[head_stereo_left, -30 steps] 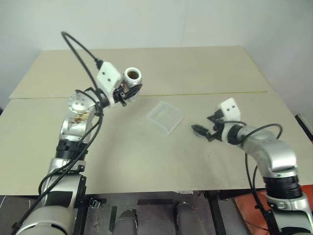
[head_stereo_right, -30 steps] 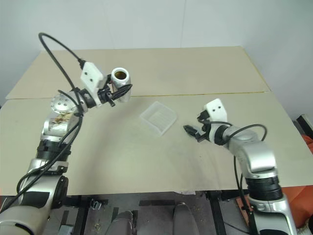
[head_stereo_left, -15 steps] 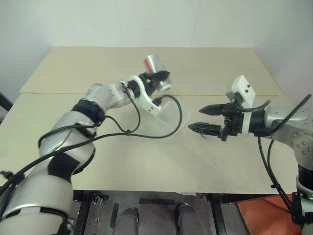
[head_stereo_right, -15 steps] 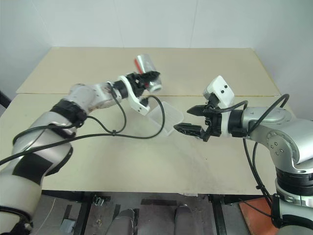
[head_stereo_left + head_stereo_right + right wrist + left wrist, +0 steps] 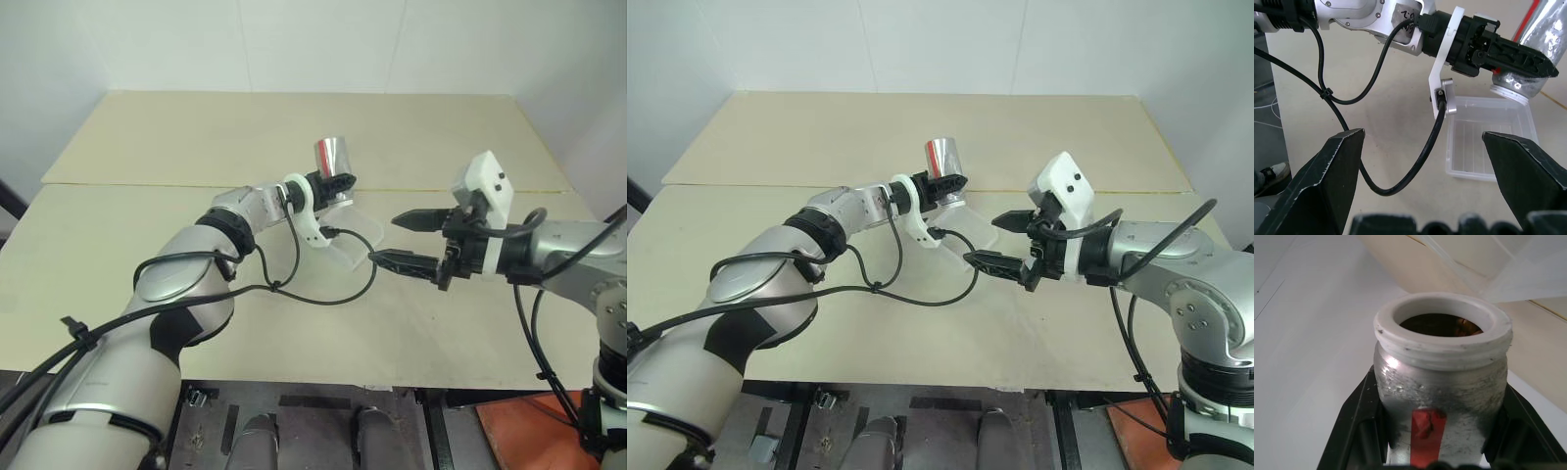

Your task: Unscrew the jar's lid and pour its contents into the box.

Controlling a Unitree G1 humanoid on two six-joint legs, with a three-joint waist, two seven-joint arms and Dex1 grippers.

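Holding the jar (image 5: 333, 166) clamped in my left gripper (image 5: 338, 183), mouth down above the box (image 5: 1488, 142), I needed steady centring; right gripper (image 5: 404, 238) hung wide, empty.

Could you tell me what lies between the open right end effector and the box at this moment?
In the right wrist view, a loop of black cable hangs between the right end effector and the box; otherwise bare table.

The jar (image 5: 333, 160) now tips over the box (image 5: 1488, 142).
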